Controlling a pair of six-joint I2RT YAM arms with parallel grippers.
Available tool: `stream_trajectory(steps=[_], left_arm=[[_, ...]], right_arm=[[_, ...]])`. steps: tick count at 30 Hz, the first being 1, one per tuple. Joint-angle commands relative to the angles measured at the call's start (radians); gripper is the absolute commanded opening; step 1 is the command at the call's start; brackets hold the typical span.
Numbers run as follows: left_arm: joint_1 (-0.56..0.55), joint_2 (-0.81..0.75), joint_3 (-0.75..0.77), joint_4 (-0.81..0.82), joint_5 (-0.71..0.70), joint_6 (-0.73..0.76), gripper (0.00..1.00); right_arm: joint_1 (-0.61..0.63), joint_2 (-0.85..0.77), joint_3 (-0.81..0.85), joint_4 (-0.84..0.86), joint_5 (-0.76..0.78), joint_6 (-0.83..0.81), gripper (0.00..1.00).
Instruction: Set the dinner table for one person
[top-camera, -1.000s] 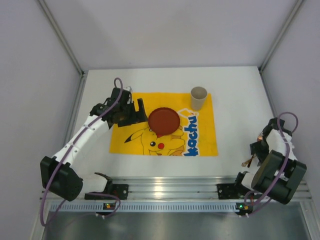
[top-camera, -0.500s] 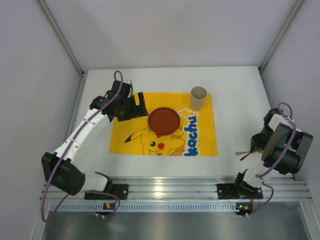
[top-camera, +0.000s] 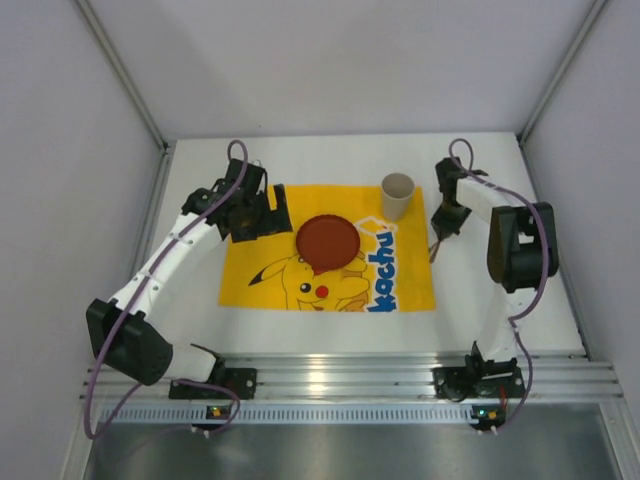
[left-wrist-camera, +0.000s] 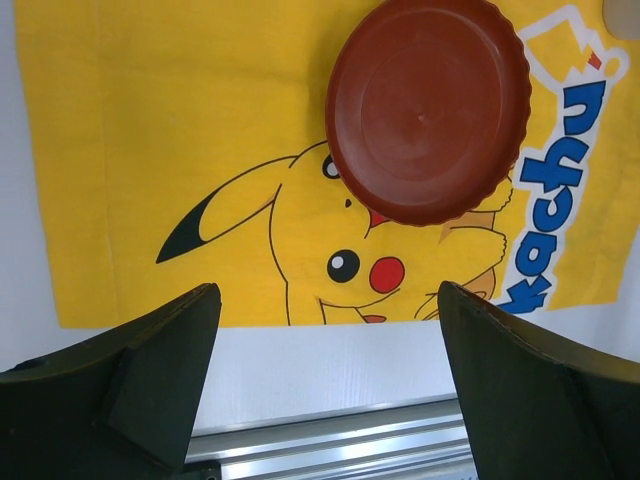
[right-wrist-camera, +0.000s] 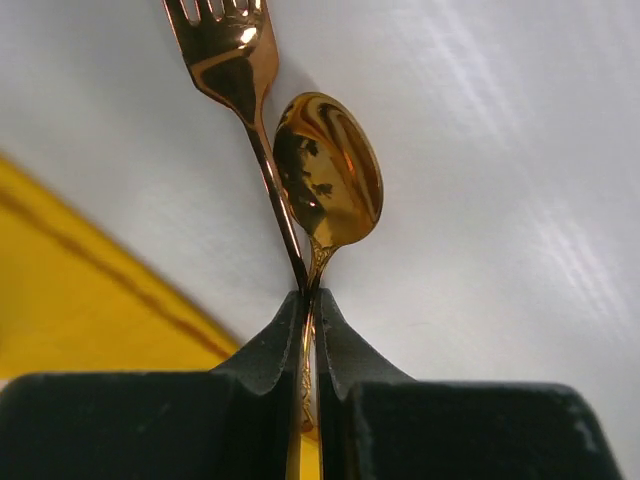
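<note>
Well, the table (top-camera: 330, 158) fills the middle of the top view, white and matte, with the rail (top-camera: 340, 375) along its lower edge. A yellow mat (top-camera: 410, 272) lies flat on its centre. On the mat sits a red-brown plate (top-camera: 326, 241), a little above the mat's middle. A beige cup (top-camera: 397, 195) stands upright at the mat's upper right corner, apart from the plate.

My right claw (right-wrist-camera: 311, 300) is pinched tight on two gold handles at once: a fork (right-wrist-camera: 225, 50) and a spoon (right-wrist-camera: 328, 170), pressed side by side. Their heads point to the top of my wrist frame over bare white table, with the mat's yellow edge at lower left. Whether the heads touch the table I cannot tell. In the top view this claw (top-camera: 445, 222) hangs just right of the mat's right edge, below and right of the cup.

My left claw (left-wrist-camera: 325, 300) is spread wide with nothing between its fingers. My wrist frame shows the plate at upper right and the rail along the bottom. From above, the claw (top-camera: 275, 215) hangs over the mat's upper left part, just left of the plate.
</note>
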Motion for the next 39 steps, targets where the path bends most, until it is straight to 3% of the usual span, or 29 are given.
stream_trajectory(steps=[1, 7, 11, 20, 26, 31, 39], left_arm=[[-0.003, 0.004, 0.055, -0.007, -0.044, -0.012, 0.95], [-0.003, 0.008, 0.028, 0.033, -0.046, -0.029, 0.95], [-0.003, 0.011, 0.012, 0.064, -0.032, -0.038, 0.95], [-0.005, 0.056, 0.015, 0.111, 0.017, -0.048, 0.95], [-0.011, 0.083, 0.021, 0.140, 0.063, -0.066, 0.95], [-0.058, 0.099, 0.050, 0.166, 0.073, -0.066, 0.95], [-0.150, 0.086, 0.040, 0.353, 0.263, -0.048, 0.96]], right_arm=[[0.092, 0.053, 0.097, 0.003, 0.009, 0.025, 0.00], [0.108, 0.032, 0.187, -0.076, 0.045, -0.001, 0.00], [0.091, -0.006, 0.222, -0.136, 0.150, -0.028, 0.00], [-0.114, -0.121, 0.109, -0.109, 0.178, -0.116, 0.00], [-0.124, -0.147, 0.085, -0.097, 0.093, -0.179, 0.00], [-0.043, -0.252, 0.063, -0.098, 0.033, -0.179, 0.00], [0.244, -0.330, 0.288, -0.248, 0.049, -0.163, 0.00]])
